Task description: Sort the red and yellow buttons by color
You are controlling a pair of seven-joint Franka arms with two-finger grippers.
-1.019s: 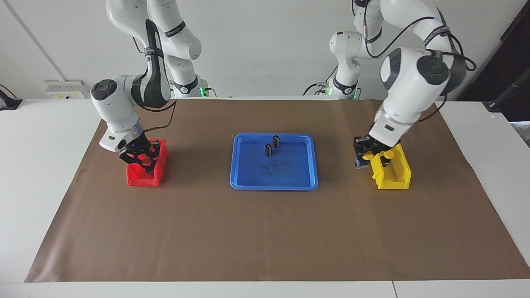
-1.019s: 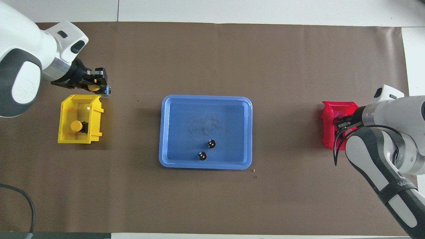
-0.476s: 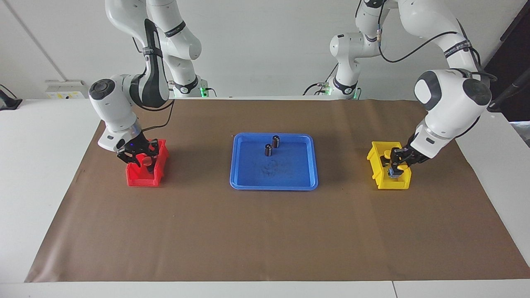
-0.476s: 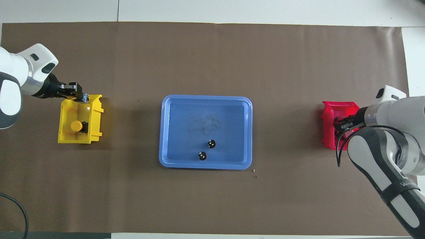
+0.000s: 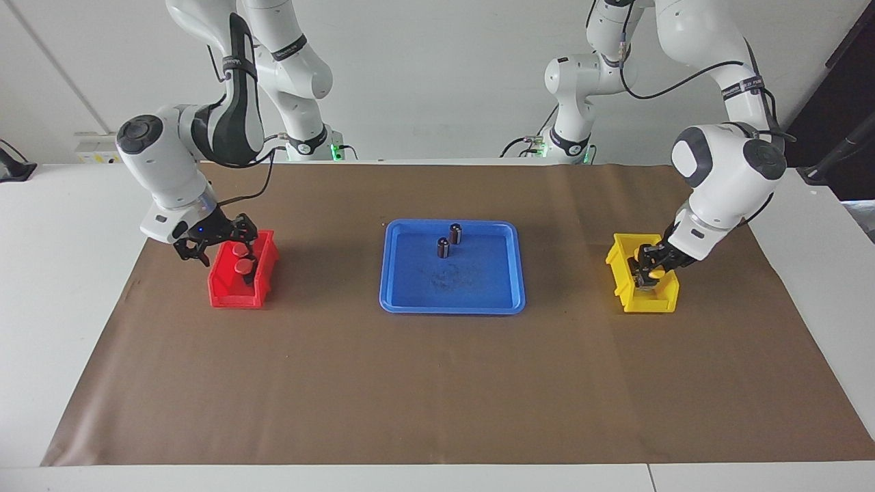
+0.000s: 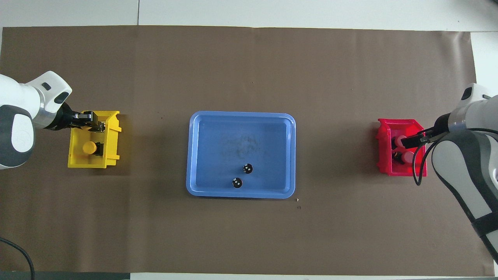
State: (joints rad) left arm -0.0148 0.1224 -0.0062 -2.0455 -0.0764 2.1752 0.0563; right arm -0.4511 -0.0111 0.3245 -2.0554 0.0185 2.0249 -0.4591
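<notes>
A white bench (image 5: pixel 61 287) is covered over most of its top by a brown paper sheet (image 5: pixel 437 383). On the sheet, a blue tray (image 5: pixel 410 301) sits at the middle, a red bin (image 5: pixel 236 295) toward the right arm's end, a yellow bin (image 5: pixel 649 302) toward the left arm's end.

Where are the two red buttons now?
Both red buttons sit side by side in the red bin, at the right arm's end of the table. The open right gripper is just above that bin.
</notes>
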